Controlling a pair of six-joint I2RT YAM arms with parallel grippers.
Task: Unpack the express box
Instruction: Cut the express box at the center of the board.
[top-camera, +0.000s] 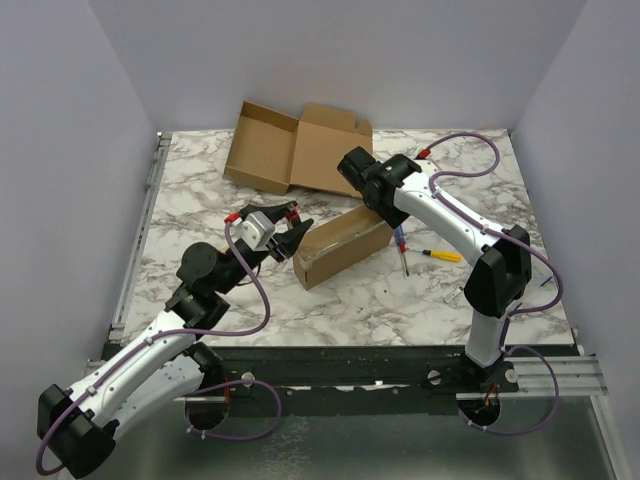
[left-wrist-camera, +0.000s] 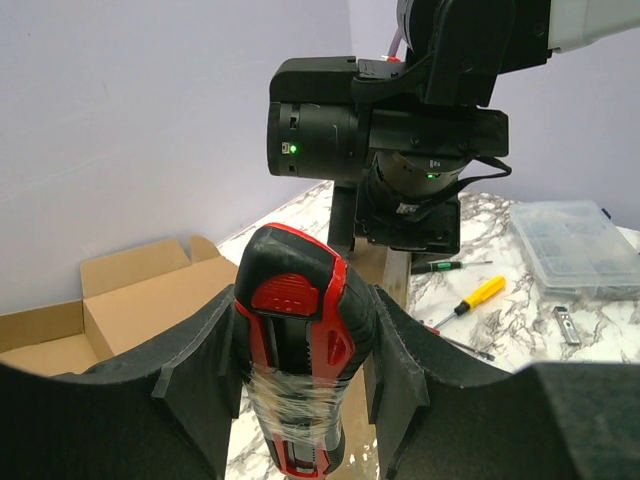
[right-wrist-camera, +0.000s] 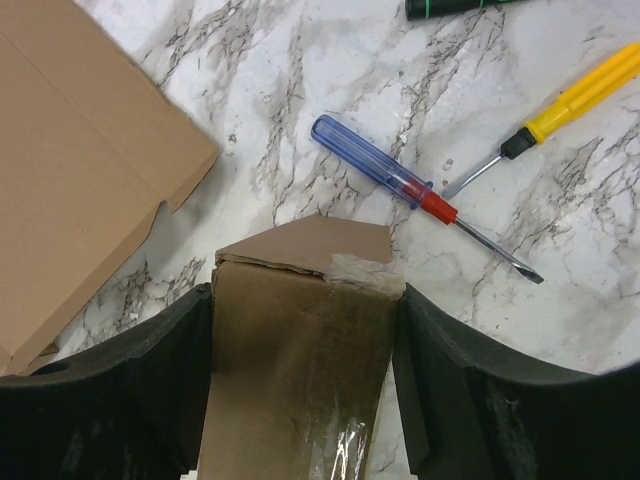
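Nearest you, at lower left of the top view, your left gripper (top-camera: 288, 226) pinches a red and black utility knife (left-wrist-camera: 297, 330), just beside the near end of the express box (top-camera: 338, 250), which lies mid-frame on the marble table (top-camera: 400, 300). Your right gripper (right-wrist-camera: 305, 300) clamps the box's far end. The clear tape looks unbroken, so I'd judge the cut not yet made and nothing taken out. Right of the box lie a blue screwdriver (right-wrist-camera: 375, 170) and a yellow screwdriver (right-wrist-camera: 580, 95); farthest, at upper centre, an open carton (top-camera: 290, 150) looks empty
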